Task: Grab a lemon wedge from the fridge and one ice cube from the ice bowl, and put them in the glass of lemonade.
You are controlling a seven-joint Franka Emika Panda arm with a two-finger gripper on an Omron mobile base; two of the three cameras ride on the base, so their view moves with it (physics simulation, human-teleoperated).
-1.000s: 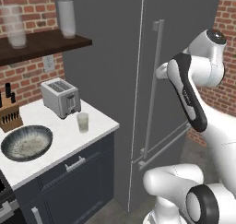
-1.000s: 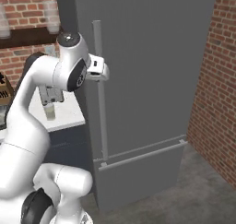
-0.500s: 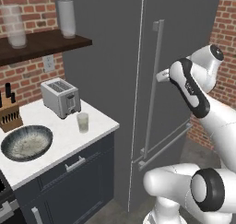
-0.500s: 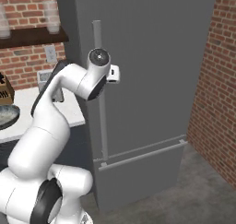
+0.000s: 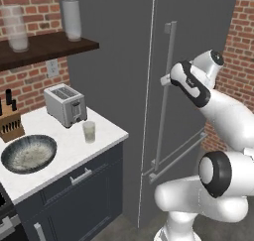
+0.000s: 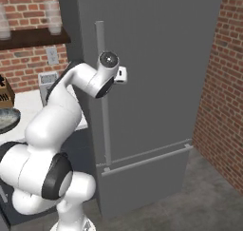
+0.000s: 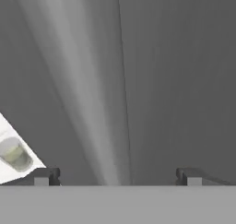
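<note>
The fridge (image 5: 129, 61) (image 6: 156, 59) is a tall dark grey cabinet with its door shut, so the lemon wedge is hidden. Its long vertical bar handle (image 5: 166, 86) (image 6: 102, 111) (image 7: 87, 103) runs down the door. My gripper (image 5: 165, 80) (image 6: 122, 75) (image 7: 117, 177) is open right at the handle's upper half. In the hand view the bar runs between the two fingertips (image 7: 46, 177), with nothing held. The glass of lemonade (image 5: 89, 132) (image 7: 16, 155) stands on the white counter (image 5: 64, 150). The ice bowl (image 5: 29, 153) lies left of the glass.
A silver toaster (image 5: 64, 105) and a knife block (image 5: 10, 122) stand at the back of the counter. Tall frosted glasses (image 5: 72, 19) sit on a dark wall shelf above. A brick wall (image 6: 223, 82) borders the fridge on the right. Dark drawers (image 5: 74, 185) sit under the counter.
The arm has shifted slightly and the hand has moved from close by the fridge handle to around its bar. The jaws have stayed open.
</note>
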